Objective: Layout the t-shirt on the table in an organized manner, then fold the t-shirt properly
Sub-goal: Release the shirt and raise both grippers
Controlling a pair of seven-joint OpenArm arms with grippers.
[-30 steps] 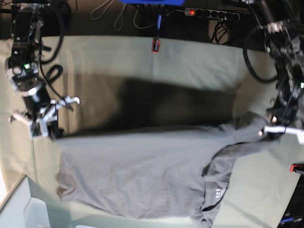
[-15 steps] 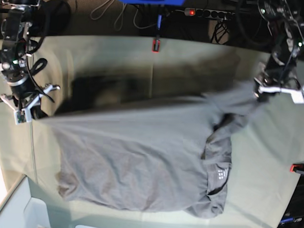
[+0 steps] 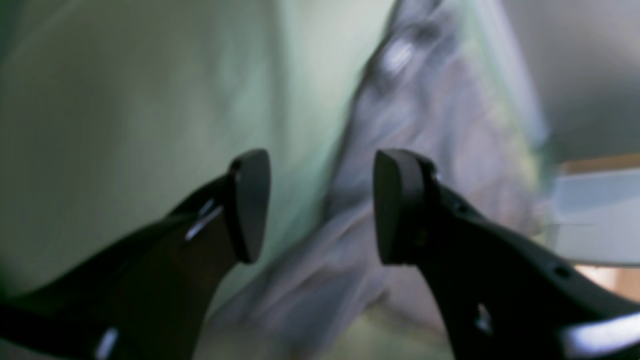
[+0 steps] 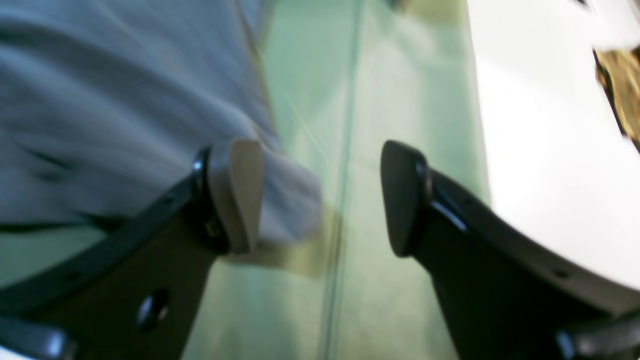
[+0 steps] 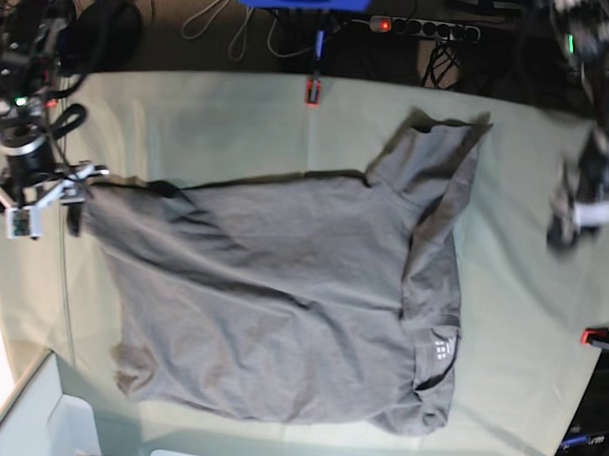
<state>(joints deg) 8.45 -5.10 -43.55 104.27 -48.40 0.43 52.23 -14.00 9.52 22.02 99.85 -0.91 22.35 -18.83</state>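
Item: dark grey t-shirt, lying on the pale green cloth-covered bench. Position: spread across the middle of the bench, collar and printed neck label toward the base view's right, hem toward its left. One sleeve is flung out flat toward the far edge; the other is bunched under at the near right corner. Diagonal creases run across the body and the hem edge is uneven.

Right hand: released, fingers apart with nothing between them, at the hem corner on the base view's left. Left hand: released and empty, blurred, well apart from the shirt on the base view's right.

Step in hand, by judgement: the laying-out stage, with both hands just clear of the cloth; folding is not yet begun. The next move probably calls for regrasping the tucked sleeve and the wrinkled hem and drawing them flat, so that the outline is square before any fold.

Views compared: the base view alone gives the whole shirt outline, the red clip at the far edge and the power strip beyond the bench. The right wrist view alone shows a shirt corner just behind one of the fingers, not pinched. The left wrist view, heavily blurred, shows the open gap with cloth lying below it.
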